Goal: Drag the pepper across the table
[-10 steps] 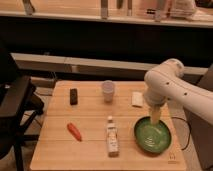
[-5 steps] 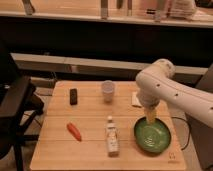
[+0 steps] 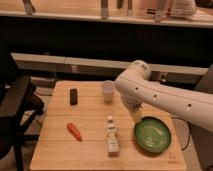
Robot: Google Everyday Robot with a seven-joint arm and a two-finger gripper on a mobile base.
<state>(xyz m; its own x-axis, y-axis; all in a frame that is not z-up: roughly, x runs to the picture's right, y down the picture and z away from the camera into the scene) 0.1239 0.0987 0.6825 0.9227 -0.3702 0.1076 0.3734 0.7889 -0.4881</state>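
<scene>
Over the right half of the table, just above the upper-left rim of the green bowl: the gripper, pointing down at the end of the white arm; spread or pressed together, cannot tell. Just left, a white-labelled bottle. Behind, beside the arm's bend, a pale cup. Farther left, well apart from the gripper, the pepper, flat on the wood, slanted, untouched. Beyond, toward the far-left corner, a small black block.

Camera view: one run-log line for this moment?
gripper: over green bowl far-left rim, apart from pepper | pepper: lying on table, left of bottle | drag: not yet begun
</scene>
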